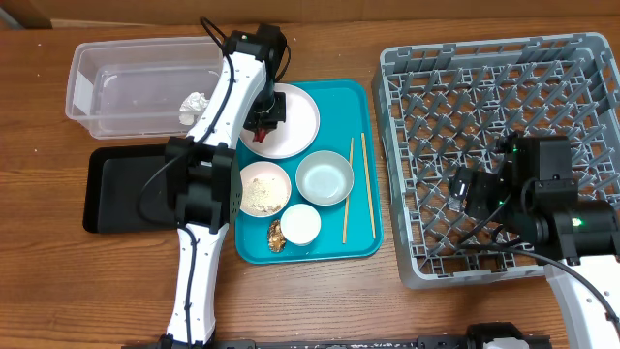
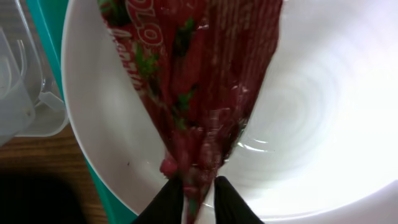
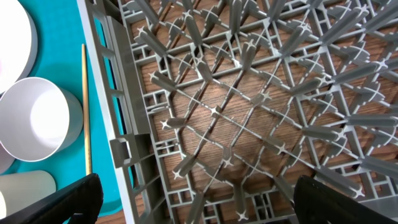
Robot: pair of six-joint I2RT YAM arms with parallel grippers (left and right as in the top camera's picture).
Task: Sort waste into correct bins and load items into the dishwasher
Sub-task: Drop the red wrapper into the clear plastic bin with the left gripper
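My left fingers [image 2: 231, 202] pinched shut on the red wrapper [image 2: 199, 81] over the plate [image 2: 311, 106], toward the far edge of the desk [image 1: 320, 291], my right fingers [image 3: 62, 202] wide apart, empty, above the rack [image 3: 249, 112] floor near its left wall

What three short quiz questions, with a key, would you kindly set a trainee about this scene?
1. Which thing does the left gripper hold over the white plate? A a spoon; B the red wrapper; C a sponge.
2. True or false: the crumpled white napkin lies in the clear tub.
3. Fill in: the right gripper hangs open over the grey ____.
Key: 1 B. 2 true. 3 dish rack.
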